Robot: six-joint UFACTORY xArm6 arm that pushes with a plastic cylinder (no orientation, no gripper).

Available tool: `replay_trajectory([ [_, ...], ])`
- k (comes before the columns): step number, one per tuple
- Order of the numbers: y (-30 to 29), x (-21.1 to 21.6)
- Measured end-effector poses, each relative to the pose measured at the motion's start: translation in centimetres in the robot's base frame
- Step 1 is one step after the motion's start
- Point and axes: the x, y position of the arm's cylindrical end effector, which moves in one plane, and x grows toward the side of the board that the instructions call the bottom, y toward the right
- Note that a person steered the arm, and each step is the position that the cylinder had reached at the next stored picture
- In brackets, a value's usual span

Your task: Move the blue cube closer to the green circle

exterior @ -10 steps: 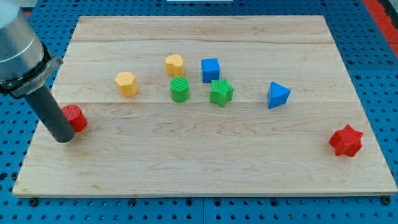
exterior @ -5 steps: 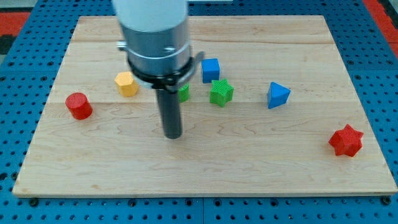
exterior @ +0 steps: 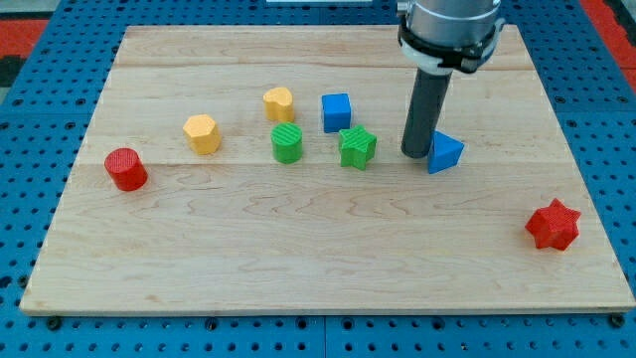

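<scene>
The blue cube (exterior: 336, 111) sits on the wooden board above the middle. The green circle (exterior: 287, 143) is a short green cylinder just below and to the left of it, a small gap apart. My tip (exterior: 414, 153) rests on the board to the right of both, right beside the left edge of the blue triangle (exterior: 444, 152). The green star (exterior: 356, 147) lies between my tip and the green circle, just below the blue cube.
Two yellow blocks sit left of the cube: one (exterior: 279, 102) above the green circle, one (exterior: 202, 133) farther left. A red cylinder (exterior: 126, 169) is near the left edge. A red star (exterior: 553, 225) is at the lower right.
My tip has swept from the red cylinder at the left, across the middle of the board, to the blue triangle at the right. The red cylinder and the green star shifted slightly; other blocks stayed put.
</scene>
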Motion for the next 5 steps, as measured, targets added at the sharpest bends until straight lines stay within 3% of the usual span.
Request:
replay_trajectory([
  [2,-3.4,-7.0],
  [3,-11.1,-7.1],
  [5,-15.3,-7.0],
])
